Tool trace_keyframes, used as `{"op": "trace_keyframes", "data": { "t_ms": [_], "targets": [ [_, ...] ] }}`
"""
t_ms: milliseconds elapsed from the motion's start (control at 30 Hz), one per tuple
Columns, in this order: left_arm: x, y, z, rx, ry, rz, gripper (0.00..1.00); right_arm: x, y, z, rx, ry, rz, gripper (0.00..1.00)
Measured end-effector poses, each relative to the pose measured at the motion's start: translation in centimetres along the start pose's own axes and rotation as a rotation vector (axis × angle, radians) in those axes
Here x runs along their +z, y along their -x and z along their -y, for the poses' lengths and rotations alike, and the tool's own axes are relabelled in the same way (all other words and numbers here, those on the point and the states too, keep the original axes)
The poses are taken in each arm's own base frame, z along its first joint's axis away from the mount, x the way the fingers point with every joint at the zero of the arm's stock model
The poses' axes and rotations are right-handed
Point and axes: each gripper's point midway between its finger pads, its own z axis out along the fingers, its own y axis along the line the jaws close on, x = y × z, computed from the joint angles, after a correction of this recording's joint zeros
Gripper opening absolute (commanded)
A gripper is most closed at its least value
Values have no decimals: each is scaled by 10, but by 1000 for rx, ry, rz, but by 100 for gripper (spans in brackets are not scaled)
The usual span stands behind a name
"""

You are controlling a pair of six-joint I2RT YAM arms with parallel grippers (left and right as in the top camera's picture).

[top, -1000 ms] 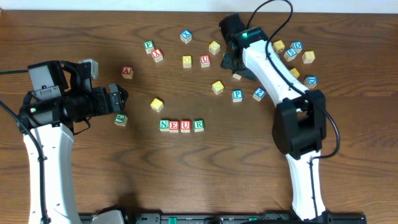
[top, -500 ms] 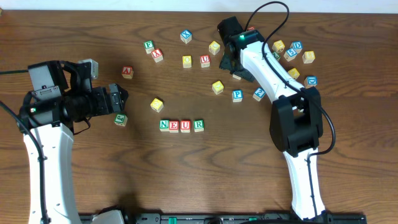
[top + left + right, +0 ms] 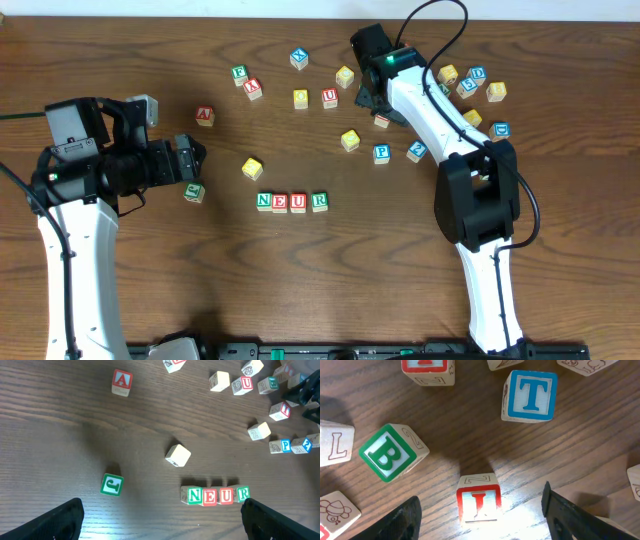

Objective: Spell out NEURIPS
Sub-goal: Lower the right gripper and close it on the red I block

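Four cubes stand in the row (image 3: 291,202): N, E, U, R. Where is the I? (MK)

The red I cube (image 3: 479,502) sits on the table between the fingers of the right gripper (image 3: 480,512). Its jaws stand apart and grip nothing. The left gripper (image 3: 160,510) is spread wide, empty, off to the side. (JT)

Risk? (MK)

An off-centre pinch could twist the cube or squirt it out. The green B cube (image 3: 387,452) lies near one finger and might get knocked. (JT)
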Motion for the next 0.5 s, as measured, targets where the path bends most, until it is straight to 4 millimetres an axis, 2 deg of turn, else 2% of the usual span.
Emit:
{"op": "trace_keyframes", "data": {
  "t_ms": [100,500],
  "targets": [
    [0,0,0,0,0,0,99,0,0,0,0,-2,3,67],
    [0,0,0,0,0,0,99,0,-1,3,11,-13,-2,67]
  ]
}}
